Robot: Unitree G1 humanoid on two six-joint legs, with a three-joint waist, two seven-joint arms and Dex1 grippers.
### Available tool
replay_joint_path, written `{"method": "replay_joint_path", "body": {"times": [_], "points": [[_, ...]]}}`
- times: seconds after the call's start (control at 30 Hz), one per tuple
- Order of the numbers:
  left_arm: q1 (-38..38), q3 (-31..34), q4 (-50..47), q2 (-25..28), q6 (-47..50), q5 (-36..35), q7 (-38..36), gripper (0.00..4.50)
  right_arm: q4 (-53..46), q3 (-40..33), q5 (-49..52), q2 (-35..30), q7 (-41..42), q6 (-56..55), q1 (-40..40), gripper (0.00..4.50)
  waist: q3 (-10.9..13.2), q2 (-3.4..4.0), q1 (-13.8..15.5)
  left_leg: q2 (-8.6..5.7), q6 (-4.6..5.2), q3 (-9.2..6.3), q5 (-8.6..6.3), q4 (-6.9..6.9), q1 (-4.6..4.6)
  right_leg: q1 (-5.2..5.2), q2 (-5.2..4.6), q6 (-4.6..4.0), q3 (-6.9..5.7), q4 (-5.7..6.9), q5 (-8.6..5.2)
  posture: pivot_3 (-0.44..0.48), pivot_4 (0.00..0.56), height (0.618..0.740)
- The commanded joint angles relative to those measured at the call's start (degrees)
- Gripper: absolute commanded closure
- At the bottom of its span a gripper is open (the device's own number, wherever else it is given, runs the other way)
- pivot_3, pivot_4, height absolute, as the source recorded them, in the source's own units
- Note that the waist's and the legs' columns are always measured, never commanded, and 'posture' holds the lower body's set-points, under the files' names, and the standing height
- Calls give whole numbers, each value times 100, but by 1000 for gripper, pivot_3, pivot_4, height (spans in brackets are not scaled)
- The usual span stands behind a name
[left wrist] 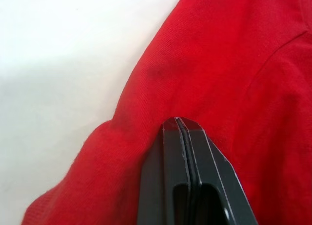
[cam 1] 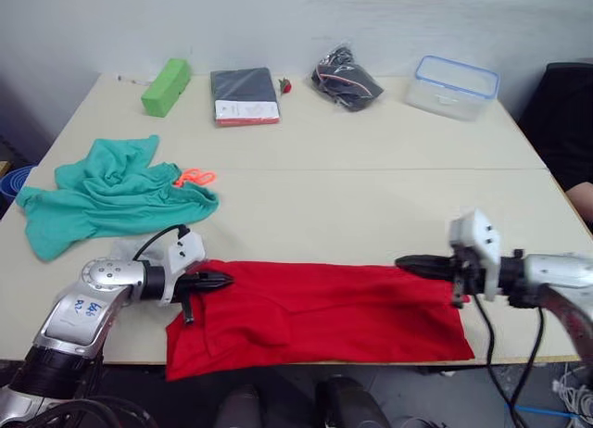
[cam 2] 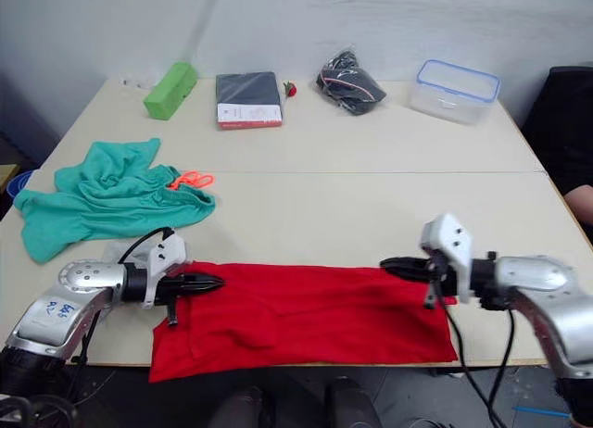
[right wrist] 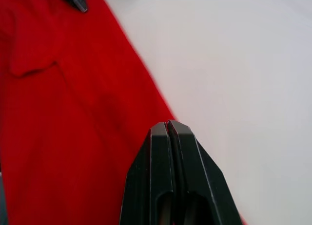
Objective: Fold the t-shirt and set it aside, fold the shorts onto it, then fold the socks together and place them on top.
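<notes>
Up at twelve o'clock on the desk [cam 1: 371, 141] sit a green block [cam 1: 166, 86], dark folder [cam 1: 245, 95], black bundle [cam 1: 346, 78] and clear tub [cam 1: 453, 86]; teal shorts [cam 1: 109, 195] lie crumpled at ten. Nothing blocks the t-shirt [cam 1: 320, 314], a long red band along the six o'clock edge. Left fingers [cam 1: 220, 280] and right fingers [cam 1: 408, 262] are pressed together at its ends, whether pinching cloth I cannot tell.

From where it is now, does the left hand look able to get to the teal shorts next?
Probably yes. The shorts lie crumpled on the same left side, just beyond the left hand, which sits shut at the red t-shirt's far edge. Only bare table lies between them.
</notes>
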Motion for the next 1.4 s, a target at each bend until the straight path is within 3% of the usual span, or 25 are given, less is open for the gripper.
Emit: {"method": "replay_joint_path", "body": {"times": [0.03, 0.2, 0.5, 0.7, 0.77, 0.87, 0.97, 1.17, 1.23, 1.4], "points": [[7, -88, -77, 12, -83, 150, -33, 4500, 324, 436, -856, 179, -481, -434, 60, 4469, -1, 1, 6, -2, 1, 0, 1, 10, -31, -30, -2, 1, 0, 9, 1, 0, 150, 740], [92, -182, 52, 74, -295, 356, -133, 4500, 903, 404, -1368, 151, -736, -790, 230, 4469, -3, 0, -6, 0, -15, 1, 11, 35, -52, -48, -1, 4, -1, 19, 2, 0, 150, 740], [41, -75, 322, 77, -469, 441, -114, 4500, 2177, -691, -1345, -975, 39, -1738, 788, 4469, -16, -17, 8, -5, 15, -3, -2, 34, -40, -23, -9, 6, -8, 6, 4, 0, 150, 740], [-108, 220, 233, -68, -445, 122, -100, 4500, 1663, -1131, -375, -846, 511, -1098, 343, 4469, 1, 16, -54, 3, 3, -3, 10, 27, -38, -31, 4, 6, -5, 15, 4, 0, 150, 740], [-162, 497, -112, -42, -29, -414, -278, 4127, 1506, -1190, -92, -925, 695, -801, 85, 4500, 11, 21, -72, 3, 1, -2, 12, 28, -43, -38, 6, 7, -5, 22, 4, 0, 150, 740], [-330, 1058, -866, 118, 1070, -1703, -546, 3321, 1450, -1148, 193, -1177, 1115, -432, -387, 3868, 43, 16, -67, 6, -2, -7, 13, 30, -54, -51, 7, 7, -9, 28, 4, 0, 150, 740], [-591, 1398, -1648, 485, 1998, -2856, -763, 2346, 1674, -630, -5, -1540, 1926, -589, -985, 2834, 61, 25, -59, 5, -3, -15, 11, 37, -63, -53, 3, 7, -16, 22, 4, 0, 150, 740], [-1061, 1086, -2138, 547, 2299, -3184, -657, 422, 2969, 831, -1145, -1422, 2829, -1102, -2464, 745, 74, 37, -46, 0, -16, -16, 17, 48, -64, -48, 2, 7, -16, 10, 4, 0, 150, 740], [-1125, 917, -2192, 495, 2268, -3110, -615, 0, 3338, 1190, -1503, -1323, 2939, -1206, -2796, 26, 80, 37, -49, 1, -20, -16, 20, 54, -70, -51, 5, 7, -16, 12, 4, 0, 150, 740], [-1043, 578, -2291, 483, 1897, -2652, -564, 0, 3820, 1553, -1975, -926, 2823, -1332, -3150, 8, 87, 39, -63, 3, -32, -15, 26, 65, -73, -55, 8, 7, -16, 18, 4, 0, 150, 740]]}}
